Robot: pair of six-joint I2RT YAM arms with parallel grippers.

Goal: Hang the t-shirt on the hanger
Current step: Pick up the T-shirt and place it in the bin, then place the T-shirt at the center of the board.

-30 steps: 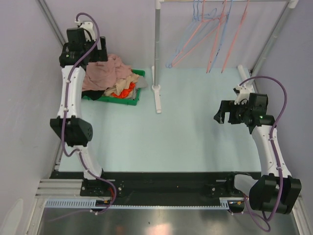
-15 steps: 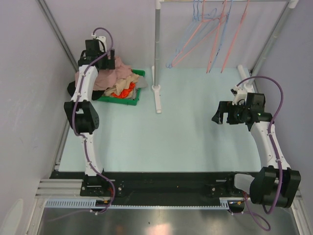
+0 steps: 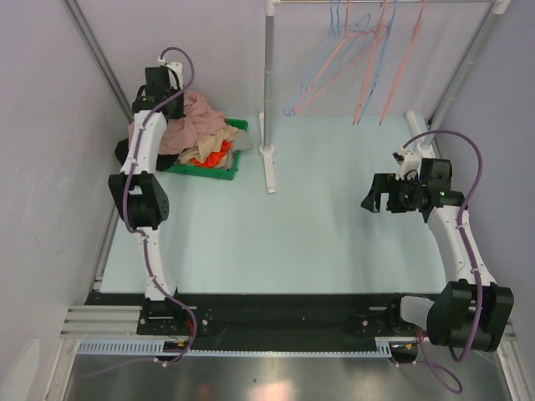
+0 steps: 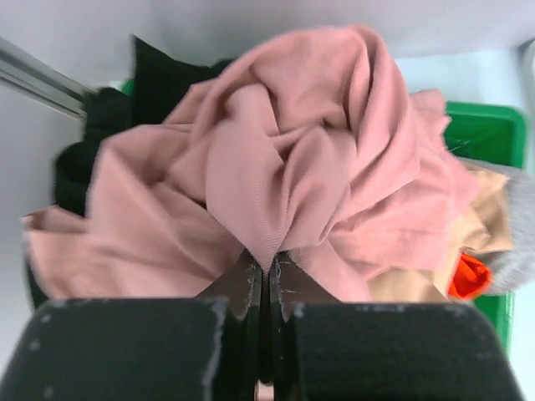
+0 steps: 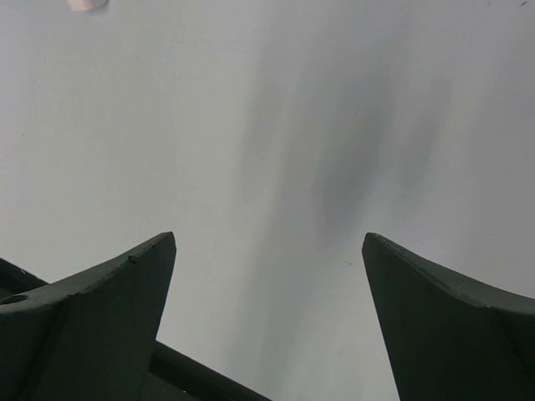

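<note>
**Item: the t-shirt [image 4: 292, 159].** It is bunched in a tall, twisted peak directly ahead of the left pincer [image 4: 267, 266]. One fold of it runs down into the fingertips. The rest of it drapes over the heap of clothes in the green bin [image 4: 481, 125] beyond and below the pincer.

**Left pincer.** It is closed tight on that fold, with no gap visible between the fingers.

**Change noted.** A second ago this arm was higher up, with the pincer open above the left part of the heap. It has since come down to the heap. In the last half second it has barely shifted, but its fingers have closed on the pink cloth.

**Judgement.** The grasp is made and the lift out of the bin comes next.

**Surroundings.**
- The black garment [image 4: 155, 79] lies behind the shirt, to the pincer's left.
- The beige cloth [image 4: 485, 221] and the orange cloth [image 4: 466, 277] lie to its right.
- Whether any of these is caught up in the fold cannot be told.

**The hanger [image 3: 334, 73].** It hangs on the rail [image 3: 376, 2], far off to the pincer's right and not yet approached.

**Right pincer [image 5: 267, 241].** It is spread wide with nothing in it, over bare table [image 5: 251, 125], and has barely shifted.
</note>
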